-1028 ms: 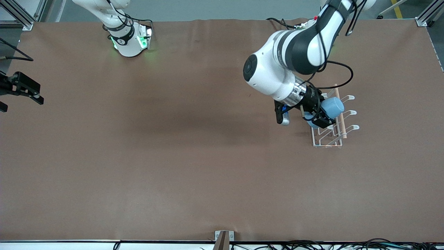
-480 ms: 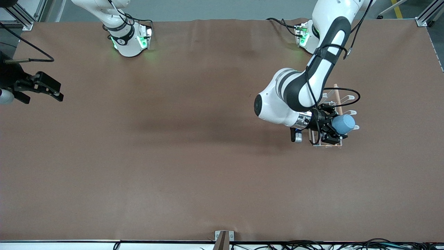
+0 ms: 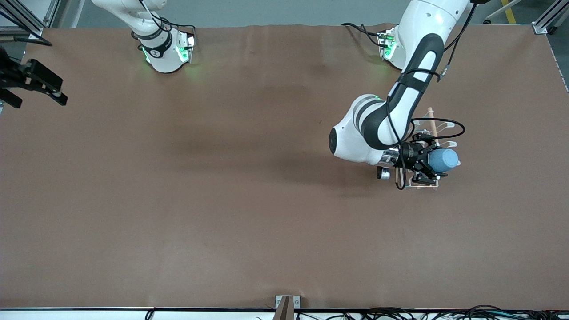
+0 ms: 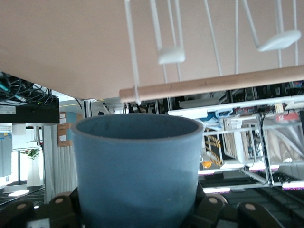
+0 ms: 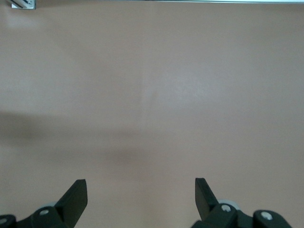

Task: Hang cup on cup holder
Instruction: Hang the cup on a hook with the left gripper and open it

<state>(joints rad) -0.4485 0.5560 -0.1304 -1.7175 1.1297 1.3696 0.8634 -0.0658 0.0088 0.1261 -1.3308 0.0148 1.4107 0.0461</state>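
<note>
Two arms shared one broad brown worktop (image 3: 222,200), which filled nearly the whole front view. Along its farther edge stood both bases, and the left arm bent down from its own toward the left arm's end of the worktop. The right arm waited up over the edge at the right arm's end, its right hand (image 3: 38,86) spread wide with nothing between the black fingers (image 5: 76,197), bare worktop showing below them in the right wrist view.

Next in size came the cup holder (image 3: 433,133), a white wire rack with a light wooden rod along its top, resting on the worktop at the left arm's end. The left hand (image 3: 426,162) sat over the end of the rack nearer the front camera, clamped tight around the cup (image 3: 442,160). That small light-blue cup was held upside down in the grip, and in the left wrist view its open mouth (image 4: 137,126) faced the wooden rod (image 4: 213,85) and the rounded white prong tips (image 4: 171,56).
</note>
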